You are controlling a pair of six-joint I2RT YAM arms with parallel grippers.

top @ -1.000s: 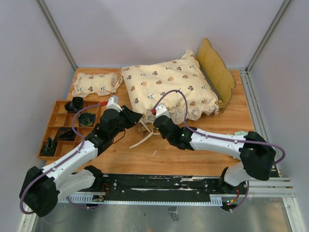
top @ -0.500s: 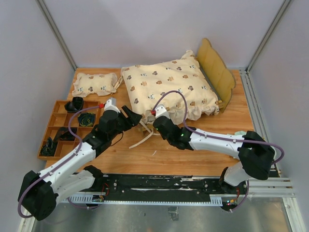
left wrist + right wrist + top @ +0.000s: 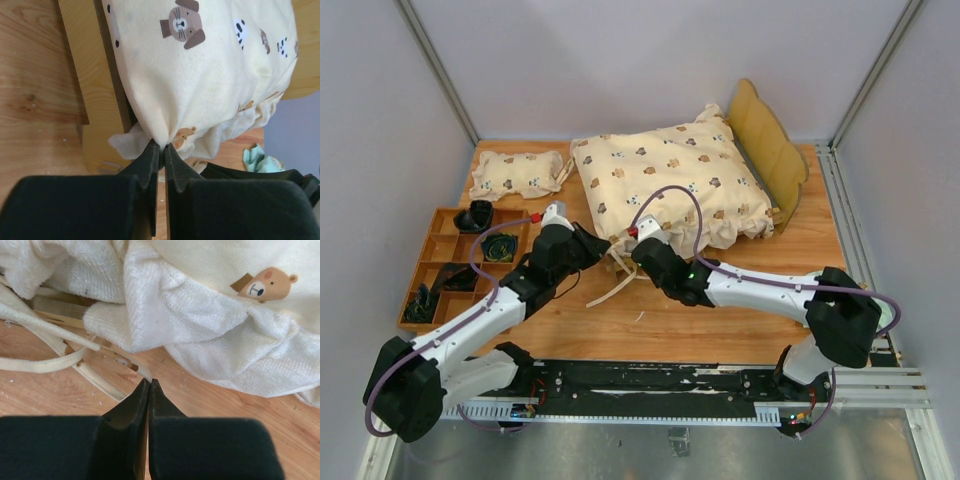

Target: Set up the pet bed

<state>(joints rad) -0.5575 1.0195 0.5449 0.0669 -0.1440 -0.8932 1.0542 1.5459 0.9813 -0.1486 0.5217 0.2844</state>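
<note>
Cream bear-print quilt [image 3: 665, 180] already covers most of the pet bed [image 3: 770, 150], which sits toward the back of the wooden counter [image 3: 720, 320] with its wavy headboard upright at one end. The covering step looks largely done but untidy: the quilt bulges, overhangs the bed's near rail, and loose cream ties [image 3: 617, 288] trail off that near edge. The left gripper [image 3: 161, 145] is at the bed's near corner, its jaws clenched on a gathered pinch of the quilt's edge. The right gripper [image 3: 149, 381] hovers just in front of the same edge, jaws pressed together on the end of a thin cream tie. A small matching pillow [image 3: 518, 172] lies close to the bed, beyond its foot end, not yet placed. What remains, as I judge it, is straightening the quilt and adding the pillow.
</note>
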